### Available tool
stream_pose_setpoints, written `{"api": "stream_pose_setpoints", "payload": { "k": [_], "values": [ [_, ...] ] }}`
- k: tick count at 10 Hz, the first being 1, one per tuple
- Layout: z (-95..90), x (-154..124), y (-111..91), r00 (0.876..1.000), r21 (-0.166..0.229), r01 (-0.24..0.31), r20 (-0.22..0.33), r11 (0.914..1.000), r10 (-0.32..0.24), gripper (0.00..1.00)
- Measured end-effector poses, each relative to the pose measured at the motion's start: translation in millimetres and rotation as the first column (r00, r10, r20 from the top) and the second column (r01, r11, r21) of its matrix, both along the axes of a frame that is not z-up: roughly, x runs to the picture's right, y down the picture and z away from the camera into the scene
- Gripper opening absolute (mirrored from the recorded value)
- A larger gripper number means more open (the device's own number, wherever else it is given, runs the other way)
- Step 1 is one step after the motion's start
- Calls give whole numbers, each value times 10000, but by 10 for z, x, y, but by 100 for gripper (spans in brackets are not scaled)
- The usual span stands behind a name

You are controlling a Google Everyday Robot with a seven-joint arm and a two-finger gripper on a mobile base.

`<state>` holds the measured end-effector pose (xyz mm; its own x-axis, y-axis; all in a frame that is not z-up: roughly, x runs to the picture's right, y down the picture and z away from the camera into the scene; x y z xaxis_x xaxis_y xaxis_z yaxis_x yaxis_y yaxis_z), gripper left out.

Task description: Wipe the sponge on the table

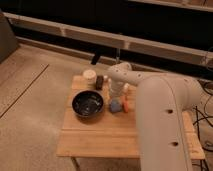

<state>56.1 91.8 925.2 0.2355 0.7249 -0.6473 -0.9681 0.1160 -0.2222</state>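
The sponge (115, 106) is a small blue-grey block lying on the light wooden table (100, 137), just right of the dark bowl. My gripper (116, 94) reaches down from the white arm and sits right above the sponge, at or very near its top. Whether it touches or holds the sponge is hidden by the wrist. The arm's thick white body covers the right part of the table.
A dark bowl (88, 103) stands left of the sponge. A thin orange stick (126, 105) lies just right of it. Behind are a small dark brown block (99, 81) and a pale round container (89, 76). The table's edges are close all around.
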Motion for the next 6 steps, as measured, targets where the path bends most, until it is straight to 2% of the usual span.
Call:
{"api": "stream_pose_setpoints", "payload": {
  "k": [6],
  "values": [
    [22,-26,51,9999,-197,98,40,9998,-97,57]
  ]
}}
